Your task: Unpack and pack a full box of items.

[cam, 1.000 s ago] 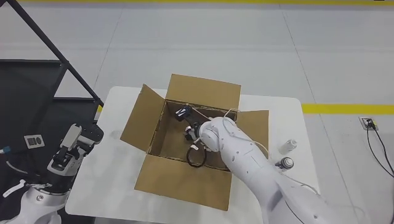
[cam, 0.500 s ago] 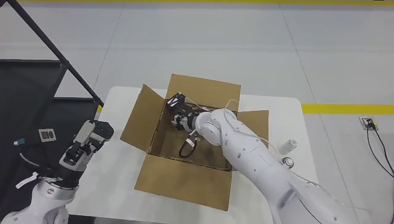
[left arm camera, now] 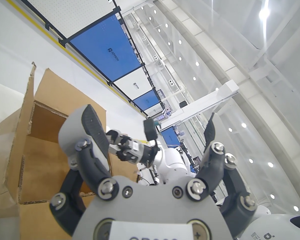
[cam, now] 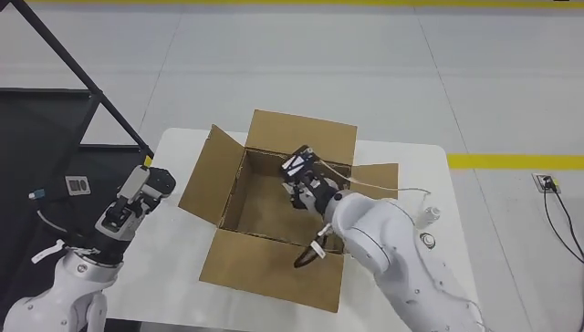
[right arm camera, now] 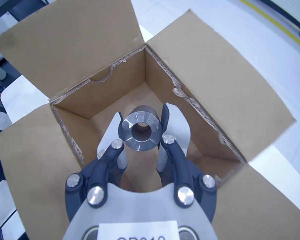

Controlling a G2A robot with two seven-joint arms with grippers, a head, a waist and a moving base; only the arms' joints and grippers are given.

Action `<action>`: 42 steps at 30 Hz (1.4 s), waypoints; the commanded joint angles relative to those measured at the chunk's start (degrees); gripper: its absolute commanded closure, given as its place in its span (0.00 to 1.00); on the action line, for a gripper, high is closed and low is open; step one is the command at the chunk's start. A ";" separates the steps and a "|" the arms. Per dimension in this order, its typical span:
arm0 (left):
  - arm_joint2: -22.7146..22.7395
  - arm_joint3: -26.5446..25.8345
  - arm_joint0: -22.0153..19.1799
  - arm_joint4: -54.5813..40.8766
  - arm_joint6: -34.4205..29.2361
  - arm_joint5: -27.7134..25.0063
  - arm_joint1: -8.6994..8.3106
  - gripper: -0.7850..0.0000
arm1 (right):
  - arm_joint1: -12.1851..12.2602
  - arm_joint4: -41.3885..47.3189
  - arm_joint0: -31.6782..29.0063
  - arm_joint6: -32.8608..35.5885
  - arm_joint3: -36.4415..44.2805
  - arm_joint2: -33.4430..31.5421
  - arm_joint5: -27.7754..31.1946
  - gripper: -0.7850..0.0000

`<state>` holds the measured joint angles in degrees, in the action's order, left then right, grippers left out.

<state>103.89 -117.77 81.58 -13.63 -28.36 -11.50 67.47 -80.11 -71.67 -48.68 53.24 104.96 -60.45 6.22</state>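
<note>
In the top view, an open cardboard box point(cam: 301, 136) stands in the middle of the white surface point(cam: 182, 268), with all four flaps folded outward. The right arm point(cam: 383, 250) comes from the near right side, crosses the near right corner of the box, and its wrist is above the far right part of the opening. The left hand point(cam: 153, 182) is over the left edge of the surface, well apart from the box. On the right part of the surface stand a small white bottle point(cam: 427, 215) and, just beside it and nearer to the robot, a dark-capped container point(cam: 422, 240), partly hidden by the arm.

In the left wrist view, the left hand point(left arm camera: 150, 119) points upward toward the ceiling of the hall. Its two fingers point(left arm camera: 92, 123) are spread wide and nothing is between them. One wall and a flap of the box point(left arm camera: 52, 96) are near it, and the right arm point(left arm camera: 170, 161) shows farther off, beyond the box.

In the right wrist view, the right hand point(right arm camera: 143, 112) is closed on a grey metal cylinder point(right arm camera: 140, 132) with a round hole through its middle. One finger presses on each side of the cylinder. The cylinder is over the opening of the box point(right arm camera: 202, 76); whether it is below the rim I cannot tell. The brown floor of the box is under it, and the surface point(right arm camera: 17, 93) shows outside the flaps.
</note>
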 commanded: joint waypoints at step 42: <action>-0.95 0.32 -0.52 0.19 -0.29 0.49 -0.06 0.00 | 5.18 -0.85 -41.50 1.11 9.95 -32.98 -1.98 1.00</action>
<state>102.94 -117.45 81.06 -13.44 -28.65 -11.02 67.41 -74.95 -72.03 -90.85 53.85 115.70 -93.62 4.90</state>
